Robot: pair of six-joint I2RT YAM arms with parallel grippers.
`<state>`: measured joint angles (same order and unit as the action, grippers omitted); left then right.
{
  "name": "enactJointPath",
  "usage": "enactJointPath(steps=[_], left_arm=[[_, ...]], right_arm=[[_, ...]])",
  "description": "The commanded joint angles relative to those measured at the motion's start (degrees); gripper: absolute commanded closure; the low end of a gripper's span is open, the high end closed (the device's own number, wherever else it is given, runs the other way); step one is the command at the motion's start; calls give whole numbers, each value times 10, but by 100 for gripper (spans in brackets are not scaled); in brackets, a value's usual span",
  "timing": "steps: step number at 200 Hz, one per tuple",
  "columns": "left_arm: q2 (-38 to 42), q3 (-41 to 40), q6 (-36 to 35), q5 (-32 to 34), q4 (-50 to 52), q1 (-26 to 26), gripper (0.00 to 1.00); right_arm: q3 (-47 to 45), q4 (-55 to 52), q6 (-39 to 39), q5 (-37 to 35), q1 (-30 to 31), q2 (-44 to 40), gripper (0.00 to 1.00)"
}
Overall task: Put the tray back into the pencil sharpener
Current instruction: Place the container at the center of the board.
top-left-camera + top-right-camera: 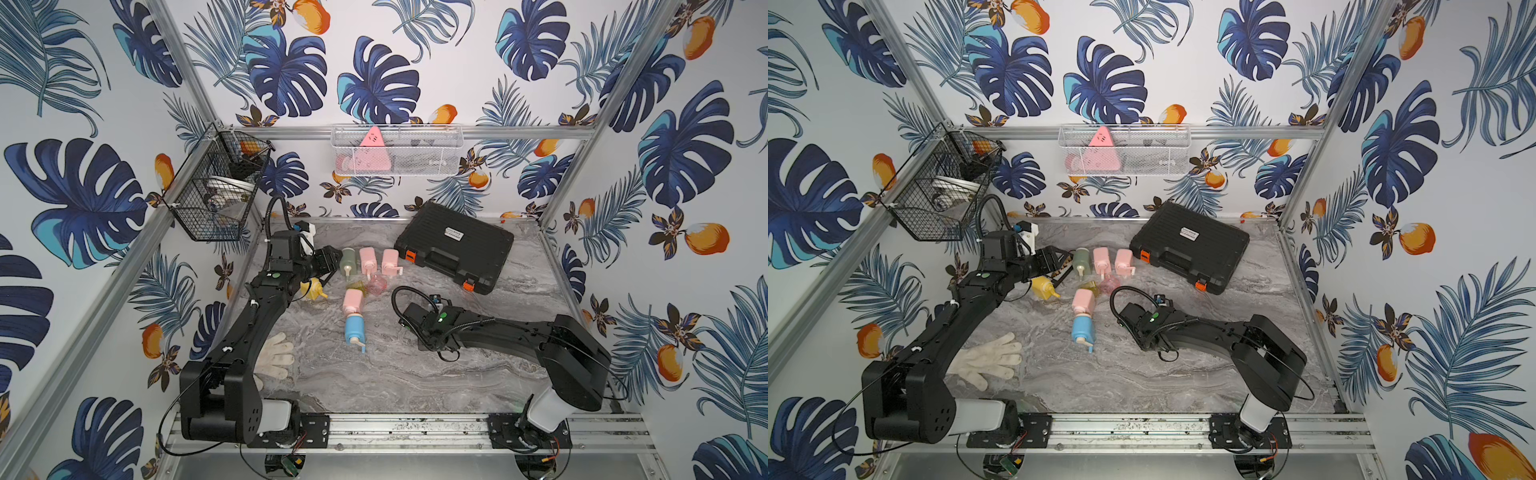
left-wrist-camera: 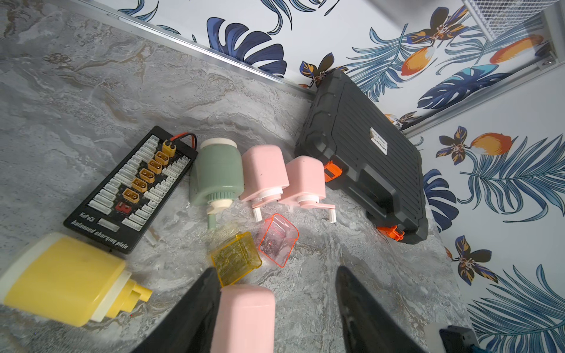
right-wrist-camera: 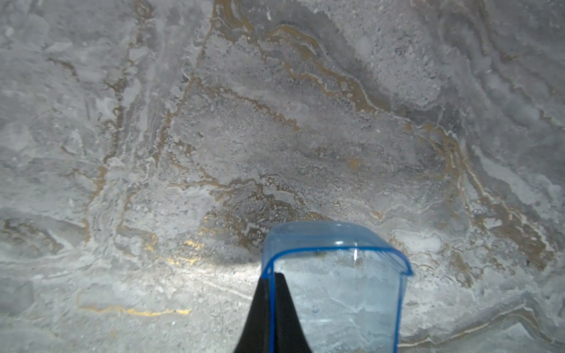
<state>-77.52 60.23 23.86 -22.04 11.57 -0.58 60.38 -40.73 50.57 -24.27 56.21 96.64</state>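
Note:
My right gripper (image 3: pixel 272 276) is shut on one side wall of a clear blue tray (image 3: pixel 336 275), holding it low over the marble table (image 3: pixel 275 122). In both top views the tray and the jaws are hidden under the right wrist (image 1: pixel 432 326). A blue pencil sharpener (image 1: pixel 354 328) (image 1: pixel 1082 330) lies on its side left of that wrist, crank toward the front. My left gripper (image 2: pixel 276 293) (image 1: pixel 332 268) hangs open at the back left. A pink sharpener (image 2: pixel 244 318) (image 1: pixel 353 301) shows between its fingers, close beside one finger (image 2: pixel 204 293) and clear of the other.
A green sharpener (image 2: pixel 217 174), two pink ones (image 2: pixel 264 171) (image 2: pixel 305 180), a yellow one (image 2: pixel 67 278), a yellow tray (image 2: pixel 237 259) and a pink tray (image 2: pixel 278 240) lie nearby. A charging board (image 2: pixel 131 189), a black case (image 1: pixel 453 247) and a white glove (image 1: pixel 276 353) rest on the table.

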Motion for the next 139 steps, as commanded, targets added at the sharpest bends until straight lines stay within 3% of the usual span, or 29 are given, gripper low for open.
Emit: enactJointPath(steps=[1,24,77,139], left_arm=[[0,0,-12,8,-12,-1,36],[1,1,-14,11,-9,-1,36],[4,1,-19,17,-5,1,36],[9,1,-30,29,1,9,36]], right_arm=[[2,-1,22,-1,1,12,94],[1,-1,21,4,1,22,91],[-4,6,14,9,4,-15,69],[-72,-44,70,-38,-23,-113,70]])
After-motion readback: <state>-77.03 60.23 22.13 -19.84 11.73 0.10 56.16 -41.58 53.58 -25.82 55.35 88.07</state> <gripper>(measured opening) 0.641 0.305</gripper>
